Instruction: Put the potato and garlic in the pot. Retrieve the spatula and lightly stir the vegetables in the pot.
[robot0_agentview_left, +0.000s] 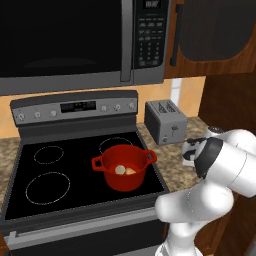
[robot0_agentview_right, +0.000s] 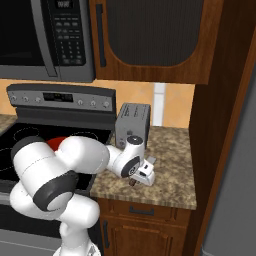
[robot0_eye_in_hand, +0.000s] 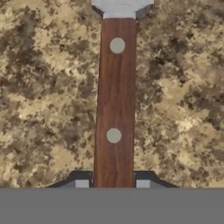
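Spatula (robot0_eye_in_hand: 114, 105) is seen lying flat on the speckled granite counter (robot0_eye_in_hand: 43, 87), its brown wooden handle with two pale rivets running up the hand view and its pale grey head (robot0_eye_in_hand: 121, 8) cut off at the top edge. The gripper (robot0_eye_in_hand: 112, 183) is brought down over the near end of the handle, and the two dark fingertips (robot0_eye_in_hand: 81, 181) are pressed against the handle's sides, so the jaws are clamped on the spatula.

From the right base camera the gripper (robot0_agentview_right: 134, 182) is seen low over the counter (robot0_agentview_right: 175, 165), just in front of the toaster (robot0_agentview_right: 133, 122) and to the right of the stove (robot0_agentview_right: 30, 135). A small pale grey piece (robot0_agentview_right: 150, 161), apparently the spatula head, is seen sticking out just beyond the hand; the fingers are too small there for their grip to be judged. In the left base view the hand is largely hidden behind the white arm (robot0_agentview_left: 220, 165), which is bent over the counter (robot0_agentview_left: 172, 155) right of the stove.

The red pot (robot0_agentview_left: 124, 166) is set on the black cooktop (robot0_agentview_left: 50, 175), at the front right area between the burner rings. Inside it the whitish garlic (robot0_agentview_left: 120, 170) and the tan-yellow potato (robot0_agentview_left: 130, 171) are lying side by side, touching or nearly so. In the right base view a sliver of the pot (robot0_agentview_right: 56, 143) is seen behind the arm's upper link. A microwave (robot0_agentview_left: 70, 40) is mounted above the stove, and dark wood cabinets (robot0_agentview_right: 150, 35) are hung above the counter.
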